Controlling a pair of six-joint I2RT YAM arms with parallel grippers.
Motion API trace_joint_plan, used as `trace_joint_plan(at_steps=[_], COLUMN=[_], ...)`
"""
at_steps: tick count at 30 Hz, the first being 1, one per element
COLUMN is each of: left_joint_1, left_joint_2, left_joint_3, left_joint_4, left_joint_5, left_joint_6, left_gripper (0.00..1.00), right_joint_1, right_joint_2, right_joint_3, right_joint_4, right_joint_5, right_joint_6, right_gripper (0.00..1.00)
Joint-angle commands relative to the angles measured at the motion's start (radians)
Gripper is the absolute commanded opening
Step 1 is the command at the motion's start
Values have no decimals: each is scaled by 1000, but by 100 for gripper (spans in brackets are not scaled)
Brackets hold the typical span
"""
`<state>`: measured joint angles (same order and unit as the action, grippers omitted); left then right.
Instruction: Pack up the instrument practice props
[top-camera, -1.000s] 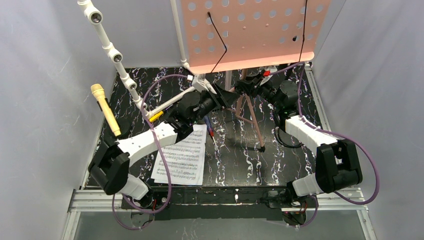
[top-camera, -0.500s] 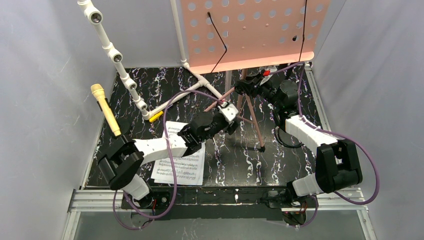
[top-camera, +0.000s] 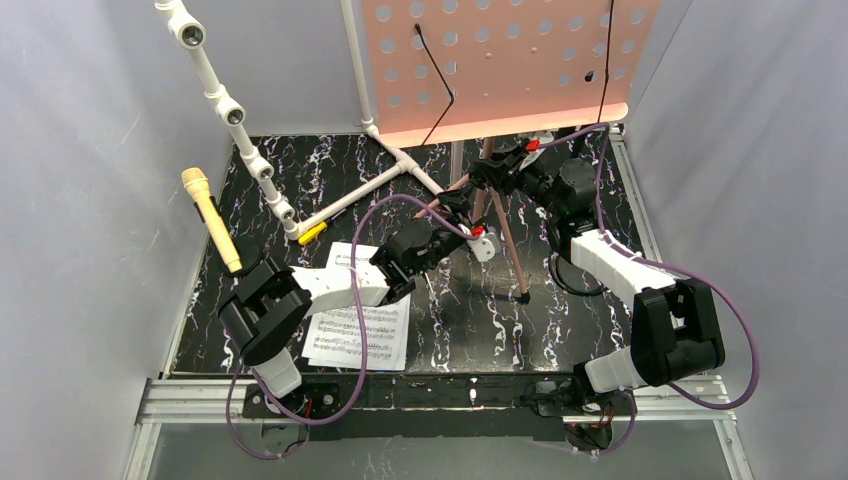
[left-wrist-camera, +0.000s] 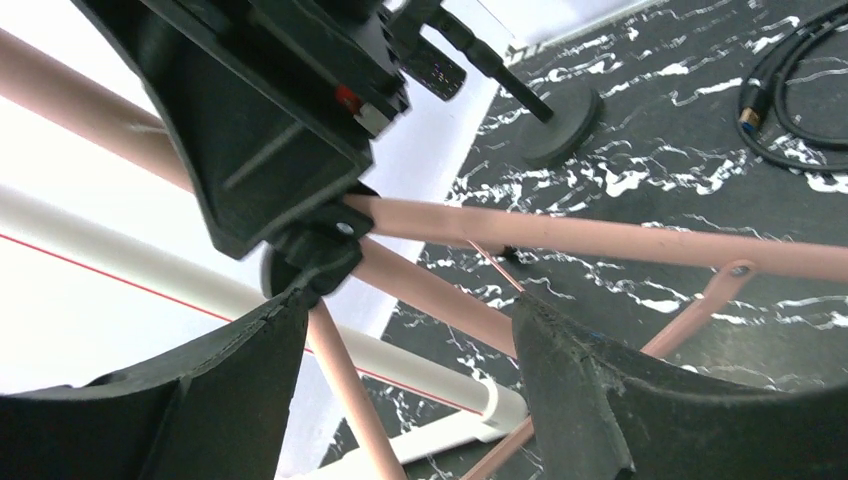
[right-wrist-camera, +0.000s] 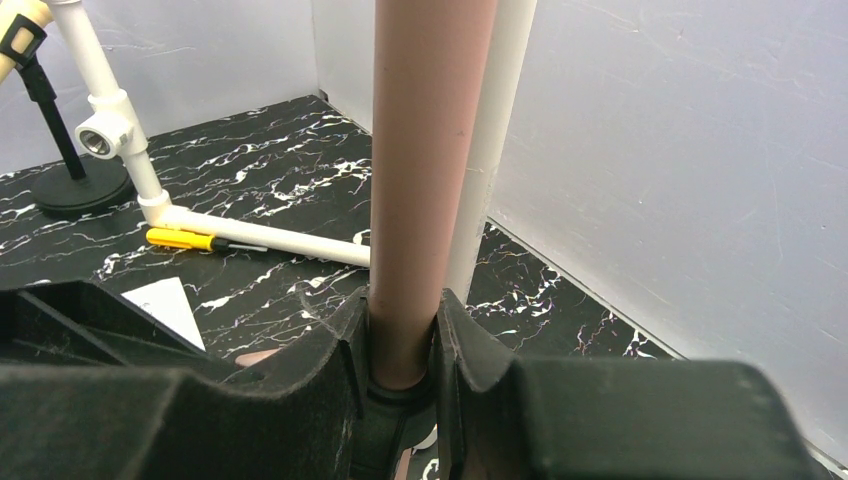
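Left arm stretches low over the sheet-music pages (top-camera: 360, 325), its left gripper (left-wrist-camera: 410, 305) gaping wide at the copper tripod legs (top-camera: 512, 250). Beyond, the right arm bends inward, with the right gripper (right-wrist-camera: 402, 330) clamped on the pole (right-wrist-camera: 425, 150) beneath the pink board (top-camera: 500, 70).

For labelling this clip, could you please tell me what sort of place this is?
Probably a lab robot test cell dressed as a music practice corner: plain grey walls box in a black marbled tabletop, with a pink perforated music board, sheet-music pages and a yellow microphone.
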<state>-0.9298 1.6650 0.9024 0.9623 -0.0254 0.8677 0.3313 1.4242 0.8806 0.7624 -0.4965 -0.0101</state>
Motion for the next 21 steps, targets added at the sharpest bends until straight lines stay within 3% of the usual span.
trace_joint_plan(at_steps=[1,6,11,21], left_joint_1=[25,38,51,52], left_joint_2=[7,32,51,96], left_joint_3=[74,108,122,137], left_joint_4=[79,82,84,111], left_joint_5=[40,76,72,39], left_joint_6=[32,-6,-30,-38], left_gripper=[71,64,48,41], right_joint_1=[11,10,10,10], right_joint_2=[54,52,53,51], right_joint_3=[-23,-22,-20,-20], right_joint_4=[-188,-190,-189,-193], right_joint_5=[-15,-14,-15,-15], right_joint_6=[-65,-67,-68,-69], right_gripper=[1,1,1,1])
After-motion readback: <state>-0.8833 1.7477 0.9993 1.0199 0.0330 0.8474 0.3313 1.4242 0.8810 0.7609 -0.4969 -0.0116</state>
